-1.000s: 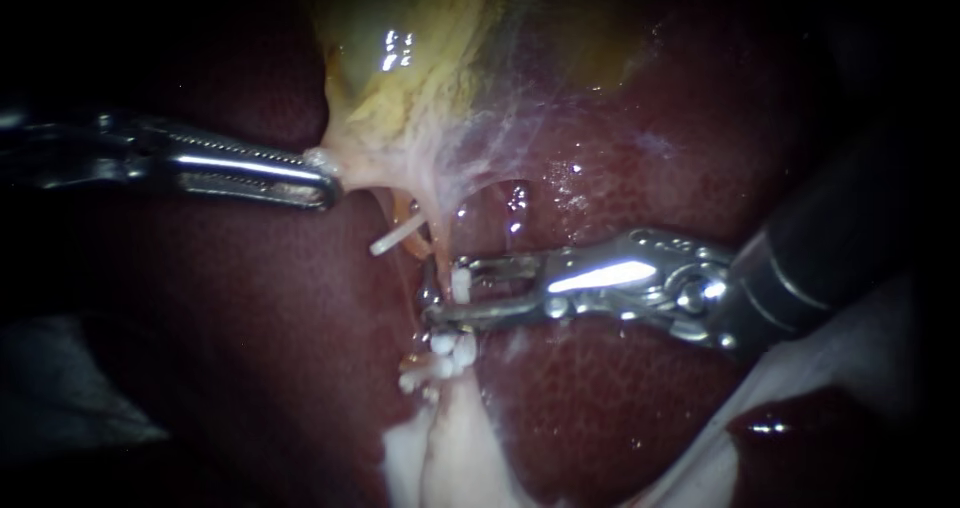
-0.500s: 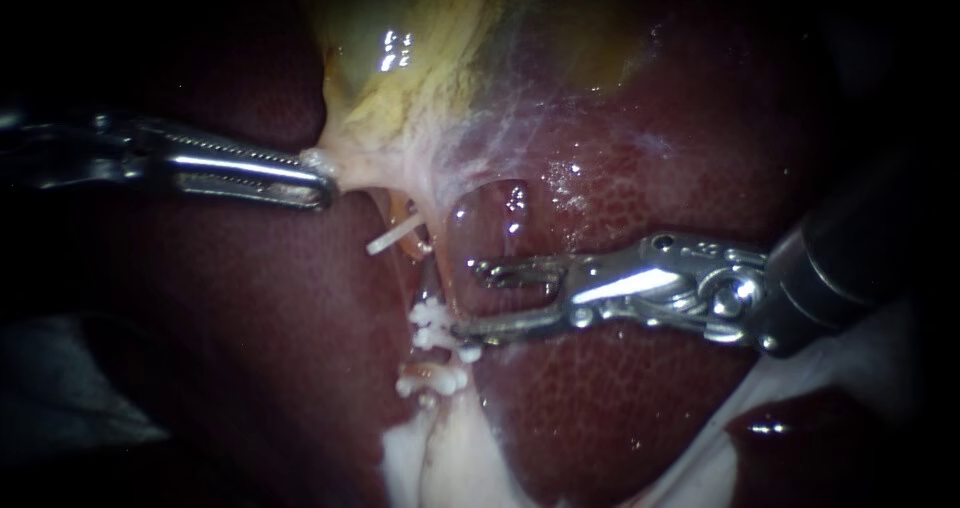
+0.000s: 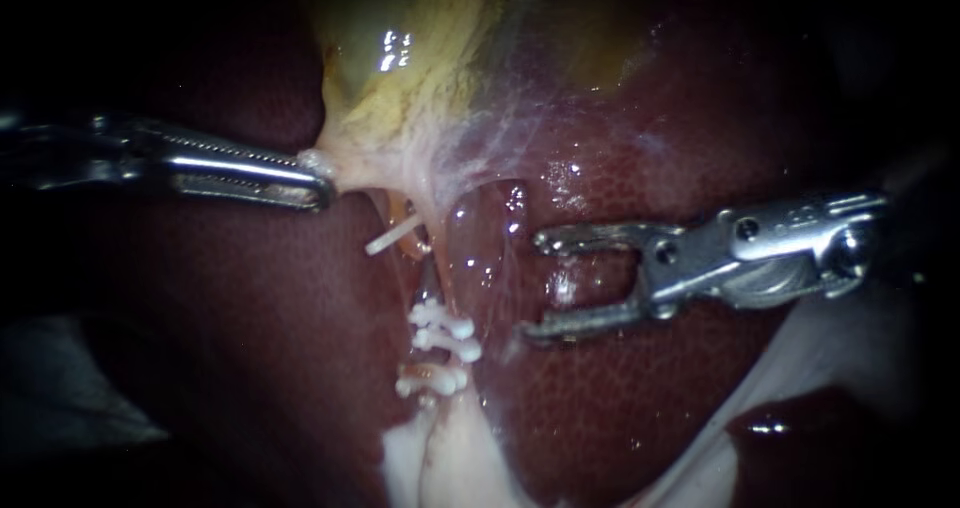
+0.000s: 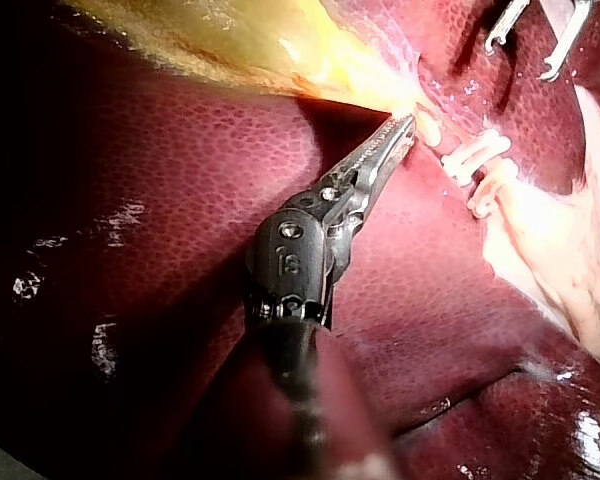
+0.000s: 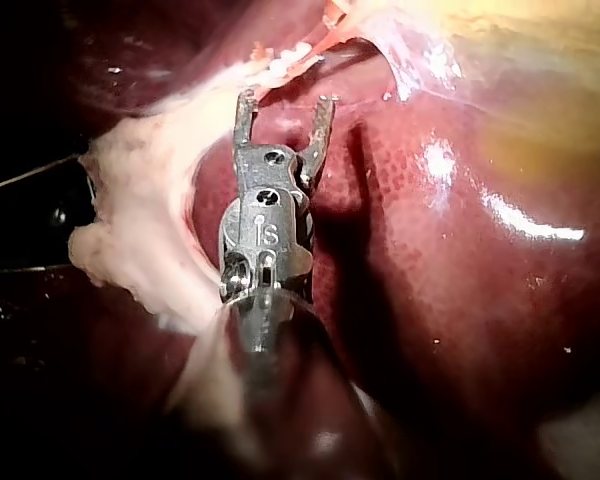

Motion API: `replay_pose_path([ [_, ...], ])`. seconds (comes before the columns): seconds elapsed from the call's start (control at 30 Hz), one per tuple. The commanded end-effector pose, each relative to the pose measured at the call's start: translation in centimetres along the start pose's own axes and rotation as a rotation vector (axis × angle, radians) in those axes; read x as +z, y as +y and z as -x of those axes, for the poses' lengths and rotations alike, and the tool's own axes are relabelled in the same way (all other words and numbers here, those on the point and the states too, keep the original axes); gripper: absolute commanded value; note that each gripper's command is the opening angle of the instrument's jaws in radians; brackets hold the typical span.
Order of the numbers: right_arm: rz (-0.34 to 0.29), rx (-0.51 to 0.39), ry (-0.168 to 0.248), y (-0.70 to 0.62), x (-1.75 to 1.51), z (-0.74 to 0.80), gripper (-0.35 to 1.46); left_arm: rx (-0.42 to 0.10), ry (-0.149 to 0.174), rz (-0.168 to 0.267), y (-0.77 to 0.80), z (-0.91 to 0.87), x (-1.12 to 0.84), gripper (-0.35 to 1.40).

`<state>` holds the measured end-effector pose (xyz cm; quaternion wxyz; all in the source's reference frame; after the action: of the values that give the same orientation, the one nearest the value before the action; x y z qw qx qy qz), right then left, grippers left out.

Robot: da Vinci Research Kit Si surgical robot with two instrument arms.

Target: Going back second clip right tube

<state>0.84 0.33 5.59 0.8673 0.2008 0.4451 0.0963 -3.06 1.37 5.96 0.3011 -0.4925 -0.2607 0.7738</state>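
A thin pale tube (image 3: pixel 432 286) runs down from the yellow gallbladder (image 3: pixel 420 78) over the dark red liver (image 3: pixel 640 408). Two white clips (image 3: pixel 446 328) sit close together on it, and a third clip (image 3: pixel 430 379) lies just below. My right instrument (image 3: pixel 533 286) stands off to the right of the tube, its jaws open and empty. In the right wrist view its jaws (image 5: pixel 285 103) point at the clips (image 5: pixel 290 58) ahead, without touching. My left instrument (image 3: pixel 322 176) is shut on the gallbladder's lower edge and holds it taut, as the left wrist view (image 4: pixel 405 125) also shows.
One more white clip (image 3: pixel 392 234) sticks out slantwise higher up, beside the tube. Whitish fatty tissue (image 3: pixel 440 458) lies below the clips and along the liver's lower right edge (image 3: pixel 800 358). A thin membrane (image 3: pixel 500 138) spans between gallbladder and liver.
My right instrument has drawn back to the right, away from the tube. The white clip it held around the tube a second ago now stays on the tube. The left instrument has not moved.
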Motion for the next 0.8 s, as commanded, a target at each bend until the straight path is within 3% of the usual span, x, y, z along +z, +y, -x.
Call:
replay_pose_path([
  [0.03, 0.002, -0.007, -0.012, -0.01, -0.03, 0.01, 0.5, 0.0, 0.0, 0.0, -0.01, 0.0, 0.0, -0.35],
  [0.37, 0.016, -0.075, -0.024, 0.0, -0.16, 0.05, 0.5, 0.003, 0.0, -0.002, -0.06, 0.05, 0.05, -0.35],
  [0.8, 0.016, -0.125, -0.026, 0.03, -0.2, 0.04, 0.5, 0.016, -0.012, -0.014, -0.29, 0.27, 0.45, -0.35],
])
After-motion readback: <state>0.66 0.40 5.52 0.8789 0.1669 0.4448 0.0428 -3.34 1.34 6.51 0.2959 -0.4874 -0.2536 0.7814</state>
